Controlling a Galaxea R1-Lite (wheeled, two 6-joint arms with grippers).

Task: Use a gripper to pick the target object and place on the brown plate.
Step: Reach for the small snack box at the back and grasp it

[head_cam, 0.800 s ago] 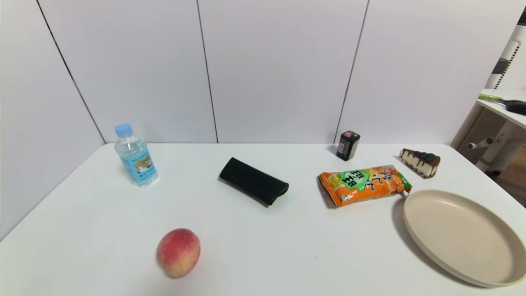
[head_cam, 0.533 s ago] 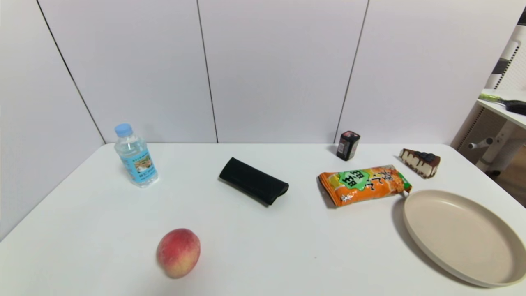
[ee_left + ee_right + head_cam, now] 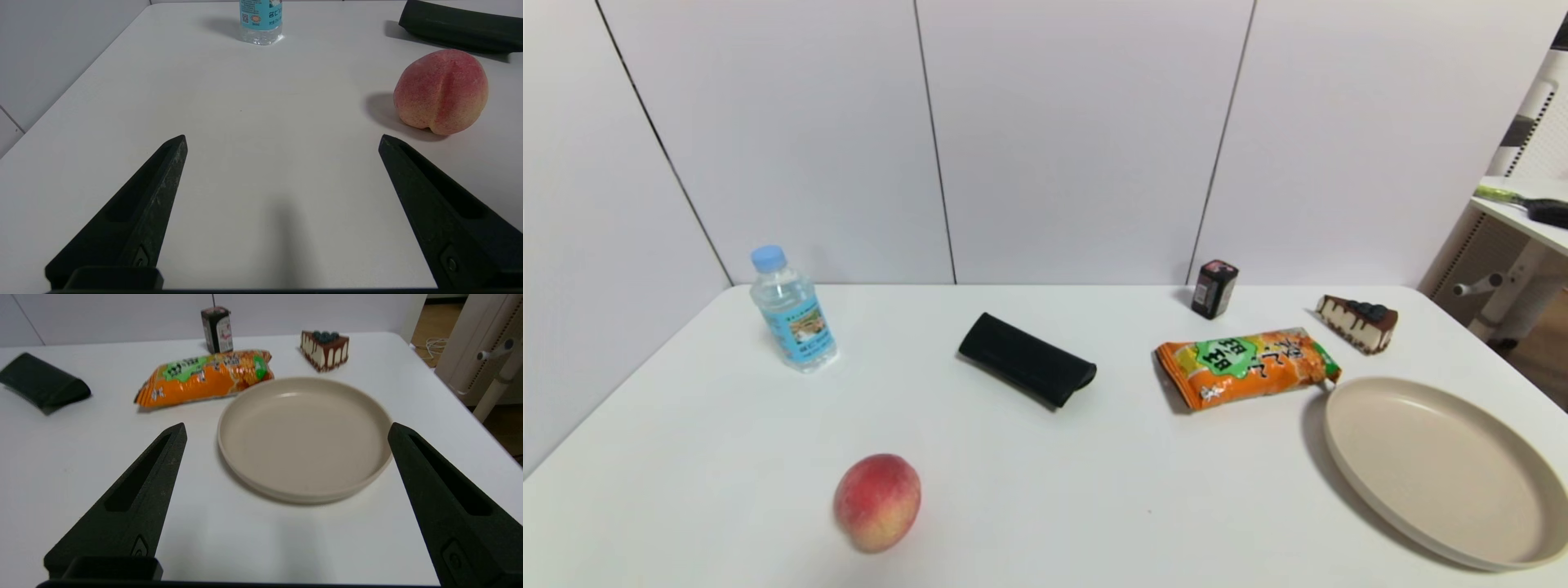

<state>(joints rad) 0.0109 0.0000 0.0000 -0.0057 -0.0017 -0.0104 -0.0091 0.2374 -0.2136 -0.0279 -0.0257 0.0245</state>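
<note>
The small black box [image 3: 1214,288] with a pink printed top stands upright at the table's far edge, right of centre; it also shows in the right wrist view [image 3: 217,329]. The beige-tan plate [image 3: 1347,457] lies empty at the near right, and in the right wrist view [image 3: 229,453]. Neither gripper shows in the head view. My right gripper [image 3: 286,430] is open and empty, well above the table just short of the plate. My left gripper [image 3: 282,139] is open and empty over bare table near the left front.
An orange snack bag [image 3: 1245,366] lies between box and plate. A chocolate-topped cake slice [image 3: 1359,321] sits far right. A long black folded case [image 3: 1027,359] lies mid-table, a water bottle [image 3: 792,312] far left, a peach [image 3: 877,501] near front. The table edge runs close beside the plate.
</note>
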